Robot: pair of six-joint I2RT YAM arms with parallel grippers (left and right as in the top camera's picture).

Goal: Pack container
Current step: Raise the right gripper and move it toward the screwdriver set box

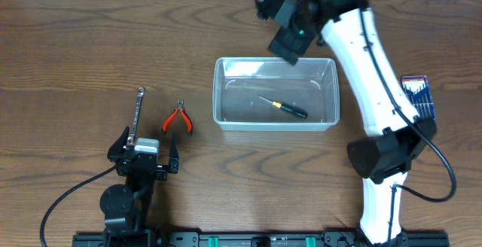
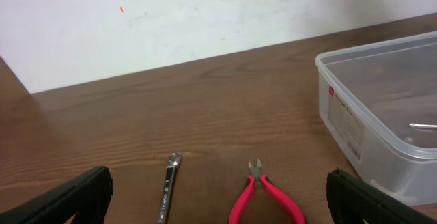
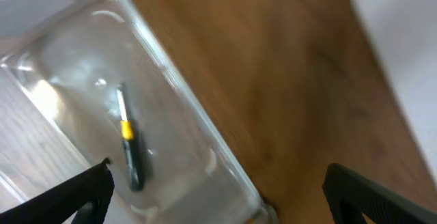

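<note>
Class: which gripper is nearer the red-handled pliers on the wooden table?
Left. The left gripper sits just beside the red-handled pliers, toward the robot; the right gripper hovers over the clear plastic container's far rim, beyond them.

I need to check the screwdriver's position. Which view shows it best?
Overhead: the screwdriver lies whole and sharp inside the container. Right wrist shows it larger but blurred; left wrist shows only its metal tip.

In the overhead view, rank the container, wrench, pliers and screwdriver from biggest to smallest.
1. container
2. wrench and screwdriver, about alike in length
3. pliers, shortest
</note>
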